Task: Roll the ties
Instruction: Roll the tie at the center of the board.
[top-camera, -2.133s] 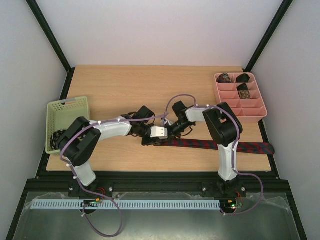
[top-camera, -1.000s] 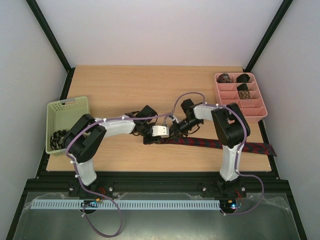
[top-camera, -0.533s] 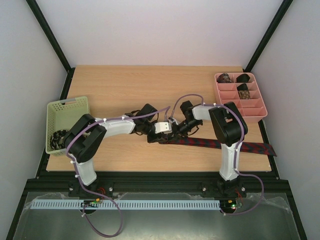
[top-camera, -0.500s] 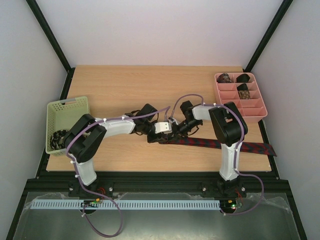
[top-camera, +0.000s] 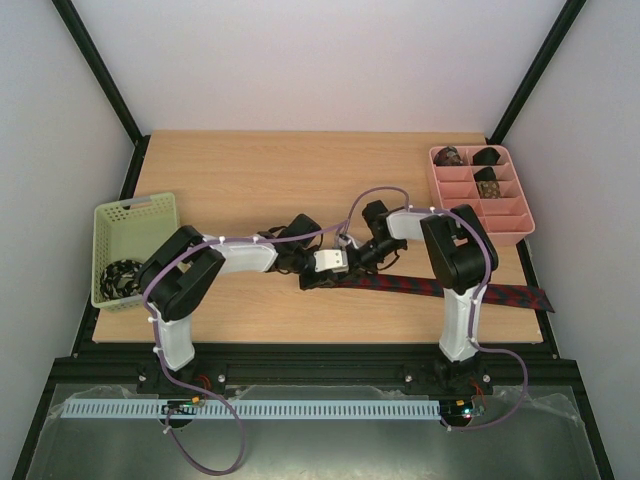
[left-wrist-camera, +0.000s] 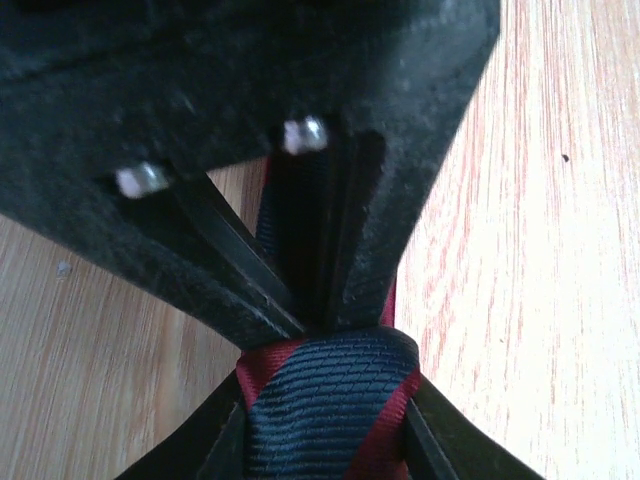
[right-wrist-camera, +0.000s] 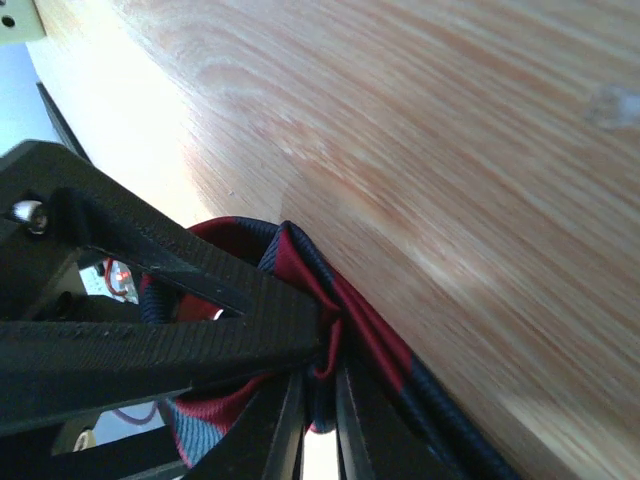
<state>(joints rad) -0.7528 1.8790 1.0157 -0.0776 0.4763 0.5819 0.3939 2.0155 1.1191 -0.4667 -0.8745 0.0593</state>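
top: tie (top-camera: 470, 290) laid along surface (top-camera: 250, 170), grip hidden | left wrist: tie pinched by left fingers (left-wrist-camera: 460, 452) | right wrist: pinched by right fingers (right-wrist-camera: 272, 445)

Place: a robot lab test cell.
Enclosure: plain white panels (top-camera: 320, 60) and black frame posts (top-camera: 95, 65) stand behind and beside the wooden table (top-camera: 300, 170).
Rig: left arm (top-camera: 240, 257) and right arm (top-camera: 460, 260) are bolted to a black rail (top-camera: 320, 355) at the table's near edge, with a slotted cable duct (top-camera: 250, 409) just in front.

Wood tbl (top-camera: 300, 170), white walls (top-camera: 320, 60).
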